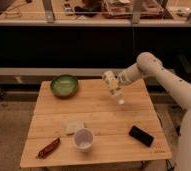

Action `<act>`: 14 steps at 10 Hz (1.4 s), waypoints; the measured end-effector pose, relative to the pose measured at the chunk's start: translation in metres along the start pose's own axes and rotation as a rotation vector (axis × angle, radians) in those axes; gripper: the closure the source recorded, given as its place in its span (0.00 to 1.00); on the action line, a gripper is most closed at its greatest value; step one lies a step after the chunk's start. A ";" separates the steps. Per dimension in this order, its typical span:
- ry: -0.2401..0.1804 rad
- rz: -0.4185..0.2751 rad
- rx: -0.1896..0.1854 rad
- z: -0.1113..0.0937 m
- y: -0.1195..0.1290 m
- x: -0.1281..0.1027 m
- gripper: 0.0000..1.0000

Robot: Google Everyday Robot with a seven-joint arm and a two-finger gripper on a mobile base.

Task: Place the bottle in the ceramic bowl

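The green ceramic bowl [64, 85] sits at the far left corner of the wooden table [99, 122]. My gripper [112, 82] hangs above the table's far middle, to the right of the bowl and higher than it. It is shut on the slim white bottle [115, 90], which tilts down to the right with its cap end lowest, well above the table top. The white arm reaches in from the right.
A white cup [83, 138] stands near the front middle, with a pale flat packet [74, 127] just behind it. A reddish-brown snack wrapper [48, 148] lies at the front left. A black phone-like slab [141, 135] lies at the front right.
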 end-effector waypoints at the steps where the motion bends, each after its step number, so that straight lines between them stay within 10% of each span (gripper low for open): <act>1: 0.036 -0.032 -0.040 -0.010 0.010 0.020 1.00; 6: 0.174 -0.328 -0.208 -0.042 0.001 0.141 1.00; 14: 0.218 -0.669 -0.095 0.027 -0.125 0.225 1.00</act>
